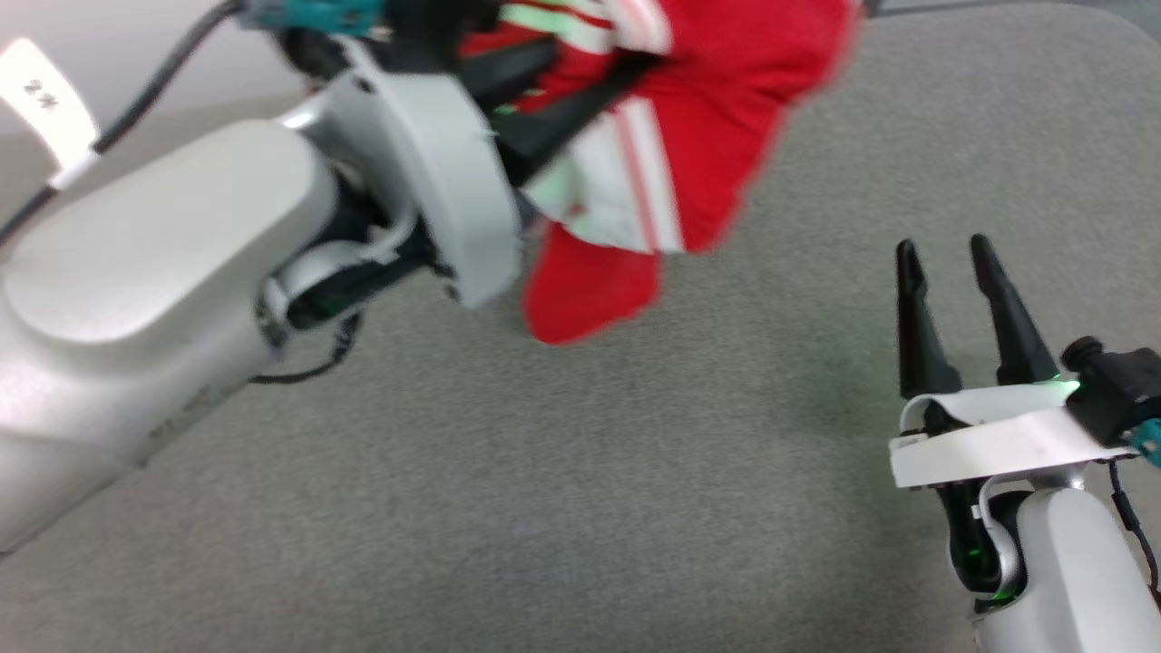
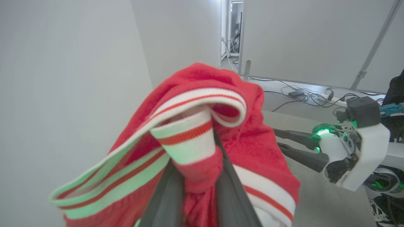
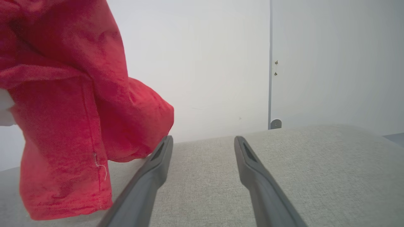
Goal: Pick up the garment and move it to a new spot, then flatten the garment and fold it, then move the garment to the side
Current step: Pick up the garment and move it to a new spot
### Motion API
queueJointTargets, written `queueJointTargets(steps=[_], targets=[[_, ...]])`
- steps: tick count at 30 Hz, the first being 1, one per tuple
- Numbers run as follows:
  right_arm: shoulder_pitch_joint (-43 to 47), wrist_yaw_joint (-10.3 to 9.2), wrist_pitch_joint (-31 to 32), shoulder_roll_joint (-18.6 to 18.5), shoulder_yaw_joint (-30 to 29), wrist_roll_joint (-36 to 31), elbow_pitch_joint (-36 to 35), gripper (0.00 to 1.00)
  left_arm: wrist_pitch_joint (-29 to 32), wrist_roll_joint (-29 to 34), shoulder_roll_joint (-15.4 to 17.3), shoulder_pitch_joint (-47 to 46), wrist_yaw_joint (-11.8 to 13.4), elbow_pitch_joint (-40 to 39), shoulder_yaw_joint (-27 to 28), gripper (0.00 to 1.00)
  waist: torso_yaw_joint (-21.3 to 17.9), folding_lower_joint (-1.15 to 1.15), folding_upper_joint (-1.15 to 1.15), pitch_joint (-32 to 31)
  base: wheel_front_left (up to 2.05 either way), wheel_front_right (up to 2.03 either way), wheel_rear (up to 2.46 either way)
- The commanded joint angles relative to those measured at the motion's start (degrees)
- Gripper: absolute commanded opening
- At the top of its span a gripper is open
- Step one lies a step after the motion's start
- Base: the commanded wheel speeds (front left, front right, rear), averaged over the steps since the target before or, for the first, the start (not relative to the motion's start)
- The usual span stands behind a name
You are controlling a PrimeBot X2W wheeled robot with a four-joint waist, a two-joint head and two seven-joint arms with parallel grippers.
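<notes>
Left pincer pinches the red-and-white shirt, which hangs bunched above the grey bench at twelve o'clock. Right pincer rests spread and empty at four o'clock. Best to carry the shirt with its hem clear of the bench, then lower it gently.

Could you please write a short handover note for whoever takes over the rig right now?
Left gripper: shut on the garment, which hangs bunched from it above the grey surface.
Right gripper: open and empty, low over the surface on the right, apart from the garment.
Done: garment picked up. I cannot tell whether its lower end touches the surface.
Left: set it down at the new spot, flatten it, fold it, then move it to the side.
</notes>
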Motion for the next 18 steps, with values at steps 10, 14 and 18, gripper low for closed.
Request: queueJointTargets(steps=[10, 14, 18], targets=[[0.9, -0.01, 0.0, 0.2, -2.8, 4.7, -3.0, 1.00, 9.5, -1.9, -0.1, 3.5, 0.1, -5.6, 0.0, 0.00, -7.4, 0.00, 0.00, 4.9, 0.00, 0.00, 0.00], [0.9, -0.01, 0.0, 0.2, -2.5, 6.3, -3.2, 1.00, 14.9, -0.6, 0.6, 8.8, 0.1, -3.3, -0.1, 0.00, -8.6, 0.00, 0.00, 6.1, 0.00, 0.00, 0.00], [0.8, -0.01, 0.0, 0.2, -2.4, 6.8, -3.4, 1.00, 19.3, 1.1, 0.6, 12.1, 0.1, 0.5, 0.0, 0.00, -9.3, 0.00, 0.00, 6.9, 0.00, 0.00, 0.00]])
